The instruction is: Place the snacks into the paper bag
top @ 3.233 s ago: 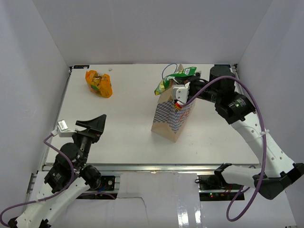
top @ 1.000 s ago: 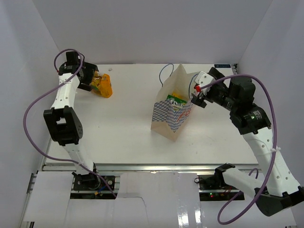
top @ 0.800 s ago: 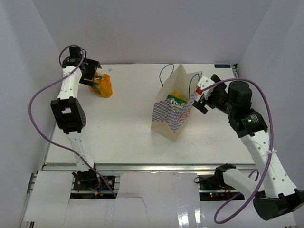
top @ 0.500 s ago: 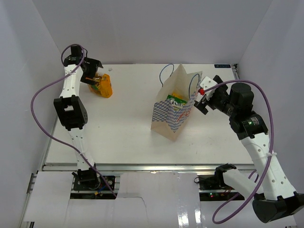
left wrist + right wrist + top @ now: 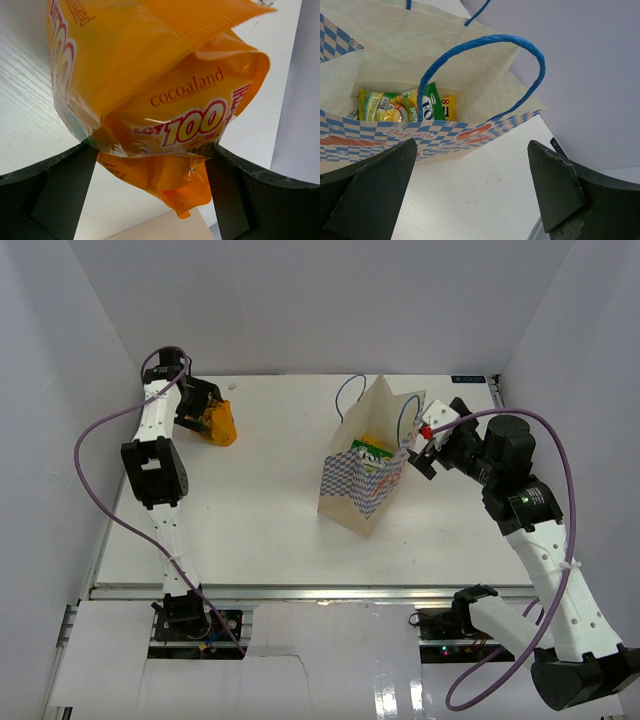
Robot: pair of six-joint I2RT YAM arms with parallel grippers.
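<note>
The left arm (image 5: 155, 455) reaches far out to the back corner of the worktop (image 5: 260, 500); its jaws are spread as wide as they go; the orange snack bag (image 5: 150, 90) sits right between the two left jaws, and fills almost all the gap from one jaw to the other; the bag looks puffy and not squashed, so the left jaws are let go and not pinching it; I cannot tell if they brush its sides; the bag lies on the white worktop, with red and yellow writing facing the jaws; its crinkly sealed end sticks out past the tips of the jaws.

The right arm (image 5: 530, 520) hangs its jaws just beside the paper bag (image 5: 360, 490); the right jaws are spread wide too, and nothing is in them; the bag stands up straight in front of the right jaws, with its mouth open toward them; a blue cord handle (image 5: 485, 45) loops up in the space between the two jaws but is apart from both; deep in the bag, past the handle, lie a green packet (image 5: 427, 107) and some yellow packets (image 5: 380, 105); the blue and white squares run along the bag's near wall, down below the jaws.
</note>
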